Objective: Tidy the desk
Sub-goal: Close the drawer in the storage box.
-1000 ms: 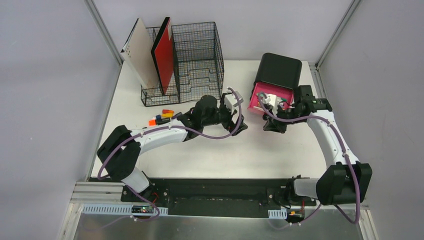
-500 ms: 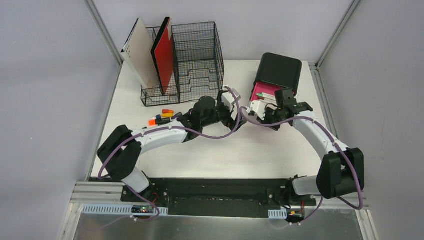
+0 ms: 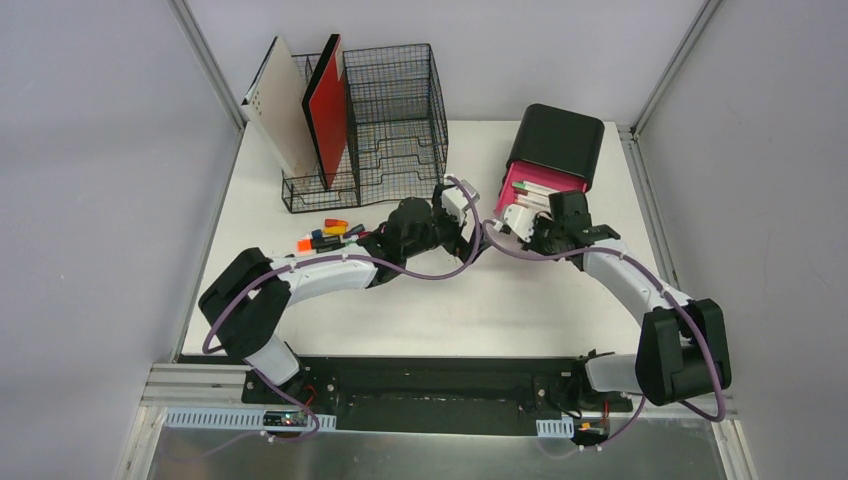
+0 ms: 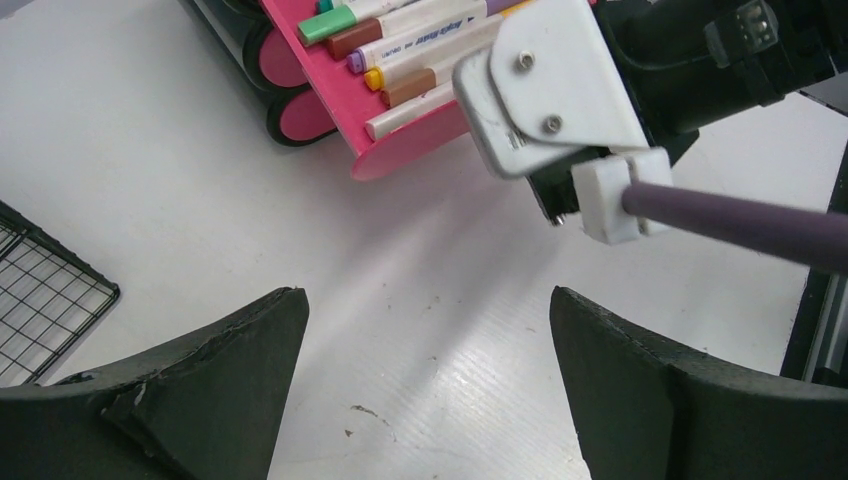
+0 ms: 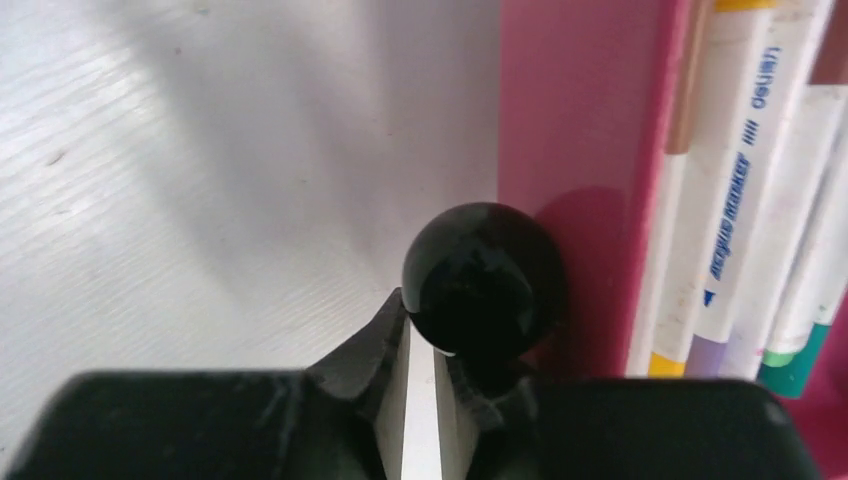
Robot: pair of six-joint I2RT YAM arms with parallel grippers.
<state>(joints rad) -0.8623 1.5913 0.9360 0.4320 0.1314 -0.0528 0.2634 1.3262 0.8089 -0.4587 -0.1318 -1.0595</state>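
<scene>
While left jaws gape, right jaws closed, the white desk [image 4: 160, 170] looks scuffed.

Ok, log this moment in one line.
left gripper: open, empty, over desk | right gripper: nearly shut, tips at black knob | pink drawer: open, markers inside

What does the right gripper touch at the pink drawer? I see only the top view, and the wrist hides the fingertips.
Observer: In the right wrist view, the right gripper has its tips at a black round knob on the front of the pink drawer.
Operator: Are the jaws closed around it?
Observer: They are nearly together, with a thin slit between; the knob is wider and lies ahead of the tips.
Operator: And the left gripper?
Observer: The left gripper is wide open over the desk, nothing between its fingers.
</scene>
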